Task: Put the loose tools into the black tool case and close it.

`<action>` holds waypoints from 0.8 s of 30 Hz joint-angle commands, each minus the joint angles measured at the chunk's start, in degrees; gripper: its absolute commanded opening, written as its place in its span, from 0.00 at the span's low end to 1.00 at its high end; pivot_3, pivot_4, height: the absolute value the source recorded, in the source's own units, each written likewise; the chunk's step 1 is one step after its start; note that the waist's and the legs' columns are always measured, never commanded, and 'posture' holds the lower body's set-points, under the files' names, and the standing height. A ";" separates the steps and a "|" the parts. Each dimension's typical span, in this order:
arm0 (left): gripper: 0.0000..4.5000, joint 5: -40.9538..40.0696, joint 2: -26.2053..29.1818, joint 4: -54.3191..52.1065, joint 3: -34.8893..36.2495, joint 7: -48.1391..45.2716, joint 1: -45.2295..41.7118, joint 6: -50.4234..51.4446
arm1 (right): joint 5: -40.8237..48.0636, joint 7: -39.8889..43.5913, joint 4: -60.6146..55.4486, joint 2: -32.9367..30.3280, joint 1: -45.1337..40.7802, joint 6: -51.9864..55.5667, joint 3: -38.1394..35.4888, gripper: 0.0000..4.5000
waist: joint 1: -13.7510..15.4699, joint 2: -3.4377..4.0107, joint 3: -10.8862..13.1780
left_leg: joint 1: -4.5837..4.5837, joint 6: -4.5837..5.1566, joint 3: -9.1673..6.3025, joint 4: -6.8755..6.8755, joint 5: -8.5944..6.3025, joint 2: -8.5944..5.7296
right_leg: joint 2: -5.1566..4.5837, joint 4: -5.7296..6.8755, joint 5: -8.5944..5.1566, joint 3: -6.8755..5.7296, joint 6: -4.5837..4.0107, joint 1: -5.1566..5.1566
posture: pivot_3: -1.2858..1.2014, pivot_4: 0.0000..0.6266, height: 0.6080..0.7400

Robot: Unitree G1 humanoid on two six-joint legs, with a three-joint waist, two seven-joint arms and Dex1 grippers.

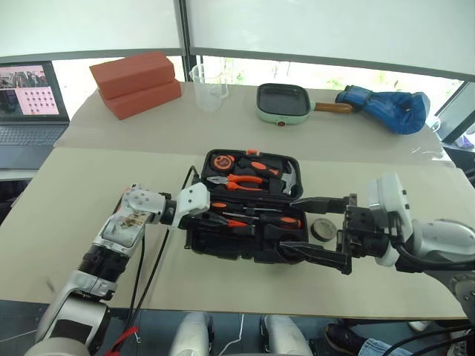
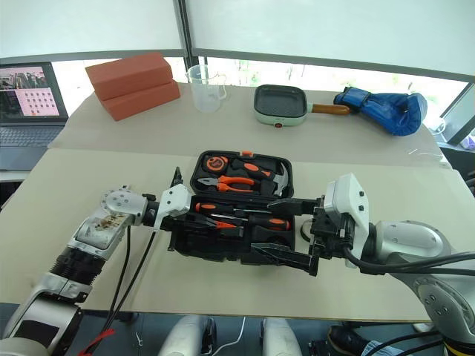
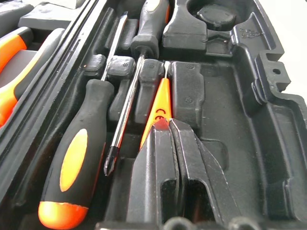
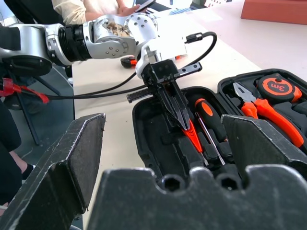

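Left wrist view: left gripper pinches slim orange tool into open black tool case; right gripper gapes empty; dark tape roll remains outside.

Beige tabletop made of two surfaces joined at a seam, the far one reaching a window wall. White roller blinds cover the upper glazing, split by a dark vertical mullion; bright daylight enters through the uncovered strip below. At the left edge, an open laptop with a lit screen. Dark floor below the near edge.
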 commanded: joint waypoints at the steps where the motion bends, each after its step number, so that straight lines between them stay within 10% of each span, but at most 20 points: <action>1: 0.02 2.55 0.74 2.92 -1.44 0.21 2.27 0.19 | 1.06 -0.10 -0.69 -0.87 -1.13 0.23 -1.01 1.00 | -0.09 0.06 -0.08 | 0.02 0.00 0.00 0.00 0.00 0.01 | 0.00 0.00 0.00 0.00 0.00 0.01 | 0.52 0.24 1.00; 24: 0.02 -1.74 1.11 0.15 2.27 0.77 0.75 8.01 | 0.70 1.46 0.62 -1.44 -2.65 -0.09 0.31 1.00 | -0.32 0.15 -0.20 | -0.03 0.00 0.03 0.00 0.00 0.03 | 0.04 0.00 0.04 0.05 -0.02 -0.06 | 0.52 0.24 1.00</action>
